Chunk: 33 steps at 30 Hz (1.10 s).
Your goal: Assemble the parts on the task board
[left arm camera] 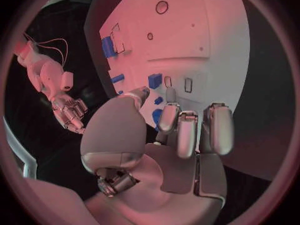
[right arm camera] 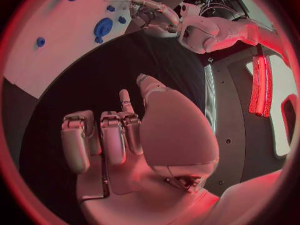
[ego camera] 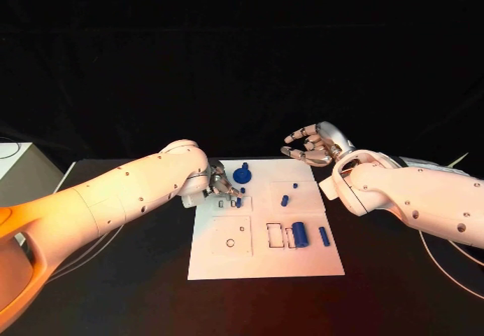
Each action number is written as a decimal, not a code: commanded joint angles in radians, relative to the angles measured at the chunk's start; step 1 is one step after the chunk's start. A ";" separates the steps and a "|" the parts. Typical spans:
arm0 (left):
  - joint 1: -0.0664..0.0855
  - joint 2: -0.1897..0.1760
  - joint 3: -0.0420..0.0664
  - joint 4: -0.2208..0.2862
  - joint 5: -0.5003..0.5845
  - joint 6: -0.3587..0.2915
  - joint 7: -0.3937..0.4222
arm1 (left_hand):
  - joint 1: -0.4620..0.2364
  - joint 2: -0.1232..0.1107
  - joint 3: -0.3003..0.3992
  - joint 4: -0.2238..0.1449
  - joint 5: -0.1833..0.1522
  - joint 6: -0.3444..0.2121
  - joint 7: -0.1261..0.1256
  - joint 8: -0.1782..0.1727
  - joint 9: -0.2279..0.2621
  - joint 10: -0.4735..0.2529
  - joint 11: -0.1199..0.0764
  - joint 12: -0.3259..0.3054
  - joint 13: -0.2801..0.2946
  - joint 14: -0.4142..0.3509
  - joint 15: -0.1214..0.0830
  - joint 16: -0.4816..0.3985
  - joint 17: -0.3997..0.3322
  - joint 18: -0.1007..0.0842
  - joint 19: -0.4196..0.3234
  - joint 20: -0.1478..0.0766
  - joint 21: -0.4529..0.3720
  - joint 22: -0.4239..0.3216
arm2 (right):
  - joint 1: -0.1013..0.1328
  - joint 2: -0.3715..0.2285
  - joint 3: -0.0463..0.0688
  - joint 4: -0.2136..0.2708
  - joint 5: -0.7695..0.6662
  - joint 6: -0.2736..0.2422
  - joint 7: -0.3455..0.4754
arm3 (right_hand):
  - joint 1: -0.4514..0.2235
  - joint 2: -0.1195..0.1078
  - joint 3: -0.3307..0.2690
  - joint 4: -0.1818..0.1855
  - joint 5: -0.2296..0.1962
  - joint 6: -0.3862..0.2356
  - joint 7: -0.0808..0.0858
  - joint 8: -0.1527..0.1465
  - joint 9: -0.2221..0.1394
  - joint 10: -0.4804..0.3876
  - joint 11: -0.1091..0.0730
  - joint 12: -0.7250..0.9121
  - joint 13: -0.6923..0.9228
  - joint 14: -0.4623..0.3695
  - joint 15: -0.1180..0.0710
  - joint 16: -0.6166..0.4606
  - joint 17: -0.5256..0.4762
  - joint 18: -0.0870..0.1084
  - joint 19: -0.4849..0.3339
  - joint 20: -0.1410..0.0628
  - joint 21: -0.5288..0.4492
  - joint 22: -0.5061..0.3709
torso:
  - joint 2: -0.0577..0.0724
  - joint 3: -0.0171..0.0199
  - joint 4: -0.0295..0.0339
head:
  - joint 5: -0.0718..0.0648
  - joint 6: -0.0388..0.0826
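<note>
Head view: white task board (ego camera: 264,248) lying mid-frame on the black tabletop (ego camera: 403,280). Left arm (ego camera: 111,203) reaching in from the left edge, left hand (ego camera: 222,185) lowered over the board's upper left part, fingertips down beside a small upright blue part (ego camera: 238,202); contact hard to judge here. Right arm (ego camera: 424,196) entering from the right edge, right hand (ego camera: 315,145) raised just beyond the board's upper right corner, palm turned down and sideways, fingers curled loosely and apart, nothing in them. Blue parts counted on the board: seven. One round knob-like piece (ego camera: 242,173) near the top edge, two tiny pegs (ego camera: 294,185), one short peg (ego camera: 285,200), one thick cylinder (ego camera: 299,234) lower centre, one slim bar (ego camera: 324,236) just right of it.

Left wrist view: left hand (left arm camera: 175,135) filling the lower centre, thumb stretched out toward the board (left arm camera: 212,30), other fingers bent side by side above it, nothing pinched as far as visible. Right hand (left arm camera: 69,112) at the left edge.

Right wrist view: right hand (right arm camera: 134,140) spread loosely, empty, hanging over dark tabletop (right arm camera: 94,85). Board (right arm camera: 44,20) at upper left, left hand (right arm camera: 147,12) at the top.
</note>
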 commanded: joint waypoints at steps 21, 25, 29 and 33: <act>-0.001 0.019 -0.006 -0.003 0.021 0.047 0.036 | 0.031 0.008 0.011 -0.002 0.004 -0.011 -0.010 0.024 0.028 -0.020 -0.005 -0.015 -0.020 0.104 -0.010 0.003 0.263 -0.018 -0.002 -0.006 0.001 -0.005 | -0.001 0.009 0.000 -0.003 -0.035 0.021 -0.016 | -0.003 -0.010 0.005 0.002 0.004 -0.010 0.002 0.000 0.000 0.104 0.000 0.002 0.263 0.103 0.000 0.005 0.259 -0.012 0.101 0.001 -0.003 0.258 | 0.001 0.0003 -0.0004 | -0.002 -0.002; -0.002 0.021 -0.010 -0.003 0.024 0.049 0.037 | 0.041 0.009 0.020 -0.002 0.005 -0.015 -0.011 0.027 0.035 -0.023 -0.006 -0.018 -0.024 0.104 -0.011 0.003 0.263 -0.018 -0.003 -0.006 0.000 -0.006 | -0.002 0.009 0.000 -0.004 -0.043 0.018 -0.020 | -0.003 -0.009 0.006 0.002 0.004 -0.010 0.002 0.000 0.000 0.104 0.000 0.002 0.263 0.103 0.000 0.005 0.258 -0.012 0.101 0.001 -0.003 0.258 | 0.001 -0.0001 0.0002 | -0.004 0.000; -0.003 0.020 -0.012 -0.003 0.024 0.045 0.036 | 0.048 0.010 0.027 -0.001 0.005 -0.015 -0.012 0.031 0.041 -0.026 -0.006 -0.021 -0.027 0.104 -0.011 0.003 0.263 -0.017 -0.005 -0.007 0.000 -0.007 | -0.002 0.009 0.000 -0.004 -0.054 0.017 -0.023 | -0.003 -0.009 0.006 0.002 0.004 -0.010 0.002 0.000 0.000 0.104 0.000 0.002 0.263 0.103 0.000 0.005 0.258 -0.012 0.101 0.001 -0.003 0.258 | 0.001 0.0006 0.0008 | -0.006 0.001; -0.003 0.018 -0.013 -0.002 0.023 0.045 0.035 | 0.054 0.010 0.034 -0.002 0.005 -0.016 -0.013 0.035 0.047 -0.029 -0.007 -0.024 -0.032 0.104 -0.012 0.003 0.263 -0.017 -0.006 -0.007 -0.001 -0.008 | -0.002 0.010 0.000 -0.005 -0.064 0.017 -0.026 | -0.003 -0.009 0.006 0.002 0.004 -0.010 0.002 0.000 0.000 0.104 0.000 0.002 0.263 0.103 0.000 0.005 0.258 -0.012 0.101 0.001 -0.003 0.258 | 0.002 0.0005 0.0009 | -0.006 0.001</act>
